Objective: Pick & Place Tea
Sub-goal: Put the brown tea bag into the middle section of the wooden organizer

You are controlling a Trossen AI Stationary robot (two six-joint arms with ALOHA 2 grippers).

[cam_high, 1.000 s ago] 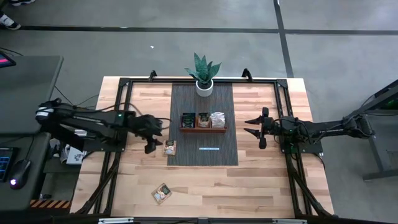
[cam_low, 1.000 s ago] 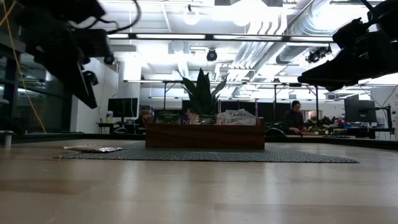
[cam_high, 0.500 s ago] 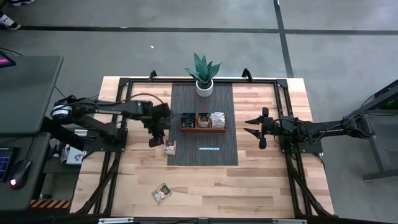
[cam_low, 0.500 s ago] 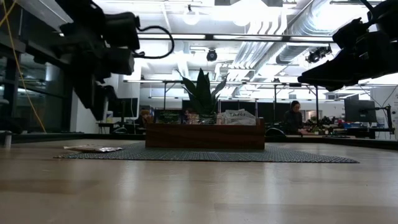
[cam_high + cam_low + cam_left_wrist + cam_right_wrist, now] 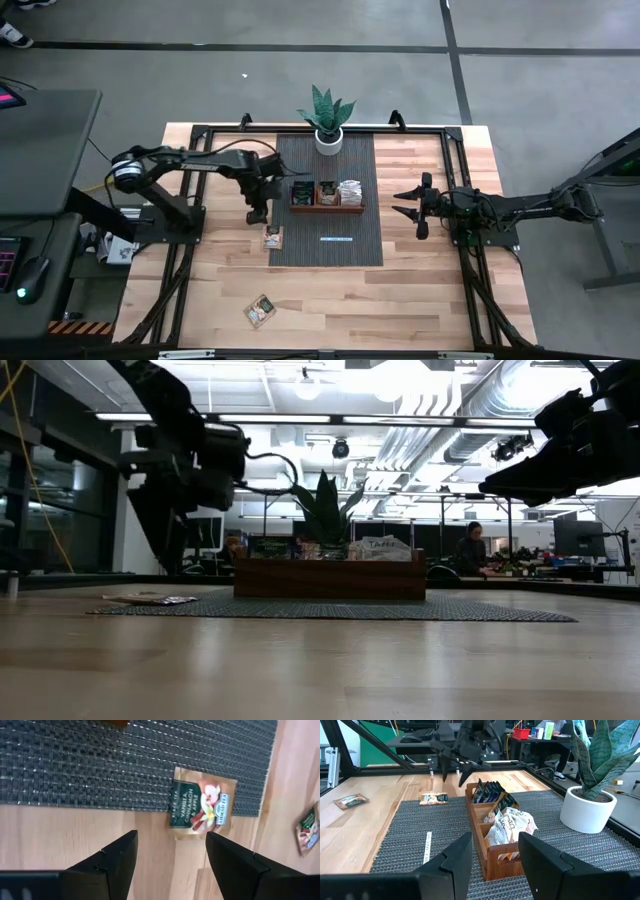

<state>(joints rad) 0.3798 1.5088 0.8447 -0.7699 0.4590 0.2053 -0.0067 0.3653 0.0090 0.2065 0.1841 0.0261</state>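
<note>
Left gripper (image 5: 256, 212) is hovering, fingers apart, above a flat square green-and-tan tea packet (image 5: 202, 804) straddling the dark woven mat's (image 5: 350, 245) edge. Right gripper (image 5: 408, 203) is waiting open beside the brown wooden tray (image 5: 327, 206).

Bare wood surrounds the tea packet (image 5: 272, 238) on its left and near sides. The wooden tray (image 5: 327, 207) stands just far-right; the plant (image 5: 327, 120) stands beyond.

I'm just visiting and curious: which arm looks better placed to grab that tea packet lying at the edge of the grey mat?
Probably the left. The left gripper hovers open just above the tea packet, while the right gripper waits beyond the mat's far side.
</note>
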